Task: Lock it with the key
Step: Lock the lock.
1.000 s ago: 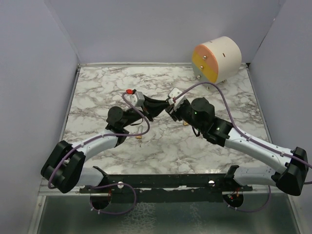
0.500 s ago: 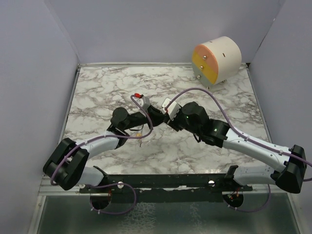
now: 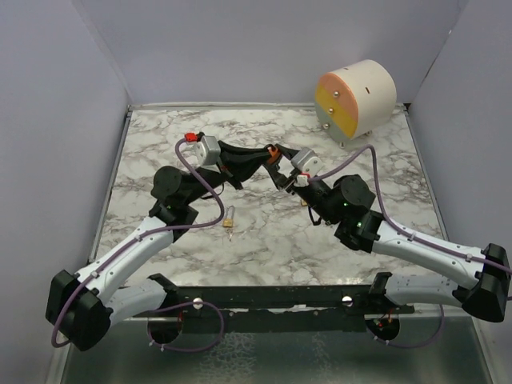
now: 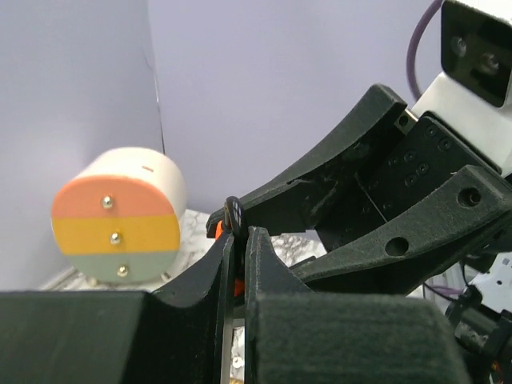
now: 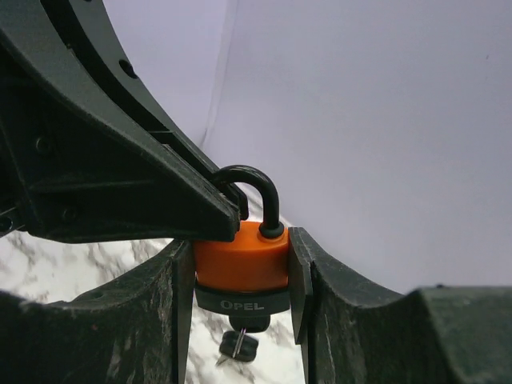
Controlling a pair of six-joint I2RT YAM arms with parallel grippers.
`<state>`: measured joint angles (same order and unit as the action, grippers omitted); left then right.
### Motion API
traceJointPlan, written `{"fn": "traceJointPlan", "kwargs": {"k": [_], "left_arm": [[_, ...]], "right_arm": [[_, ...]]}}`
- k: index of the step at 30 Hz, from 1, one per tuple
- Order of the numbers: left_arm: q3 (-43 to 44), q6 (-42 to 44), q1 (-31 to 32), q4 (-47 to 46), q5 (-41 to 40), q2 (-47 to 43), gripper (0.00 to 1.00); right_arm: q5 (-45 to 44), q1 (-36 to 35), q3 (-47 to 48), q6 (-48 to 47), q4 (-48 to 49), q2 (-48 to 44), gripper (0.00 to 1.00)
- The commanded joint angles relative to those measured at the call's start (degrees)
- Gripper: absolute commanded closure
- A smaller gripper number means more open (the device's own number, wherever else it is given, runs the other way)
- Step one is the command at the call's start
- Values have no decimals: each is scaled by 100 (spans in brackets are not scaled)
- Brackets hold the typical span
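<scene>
An orange padlock point(image 5: 242, 258) with a black base marked OPEL hangs upright between my right gripper's point(image 5: 240, 276) pads, above the marble table. A black-headed key point(image 5: 240, 346) sticks out of its underside. My left gripper point(image 4: 238, 236) is shut on the padlock's black shackle point(image 4: 233, 214), and a bit of orange body shows beside it. In the right wrist view the left fingers point(image 5: 144, 172) cover the shackle's left side. In the top view the two grippers meet at the padlock point(image 3: 274, 153), left gripper point(image 3: 262, 157) and right gripper point(image 3: 282, 168), above the table's middle.
A small brass padlock with a long silver shackle lies on the marble table point(image 3: 160, 144) below the grippers. A round drum with orange, yellow and green bands point(image 3: 356, 98) stands at the back right and also shows in the left wrist view point(image 4: 116, 228). Grey walls close in the table.
Both grippers, still joined at the padlock, have moved away from the near edge and up. The left arm has swung left and stretched out.
</scene>
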<state>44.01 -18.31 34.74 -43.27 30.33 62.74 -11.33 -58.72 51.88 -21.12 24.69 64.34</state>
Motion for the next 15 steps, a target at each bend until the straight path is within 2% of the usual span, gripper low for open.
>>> {"fn": "traceJointPlan", "kwargs": {"k": [1, 4, 9, 13, 14, 15], "left_arm": [[-70, 258, 186, 2189, -63, 180, 100], [101, 317, 191, 2293, -96, 119, 100], [280, 461, 191, 2445, -271, 41, 100], [561, 719, 186, 2681, -573, -102, 100], [641, 780, 190, 2716, -631, -137, 100], [725, 850, 191, 2755, -690, -165, 100]], "right_arm": [[977, -401, 150, 162, 3102, -421, 99], [894, -400, 70, 188, 3000, -433, 97], [807, -401, 38, 197, 2661, -448, 72], [640, -400, -10, 183, 2323, -442, 42], [566, -398, -63, 181, 2273, -435, 31], [499, -401, -116, 179, 2243, -433, 17]]}}
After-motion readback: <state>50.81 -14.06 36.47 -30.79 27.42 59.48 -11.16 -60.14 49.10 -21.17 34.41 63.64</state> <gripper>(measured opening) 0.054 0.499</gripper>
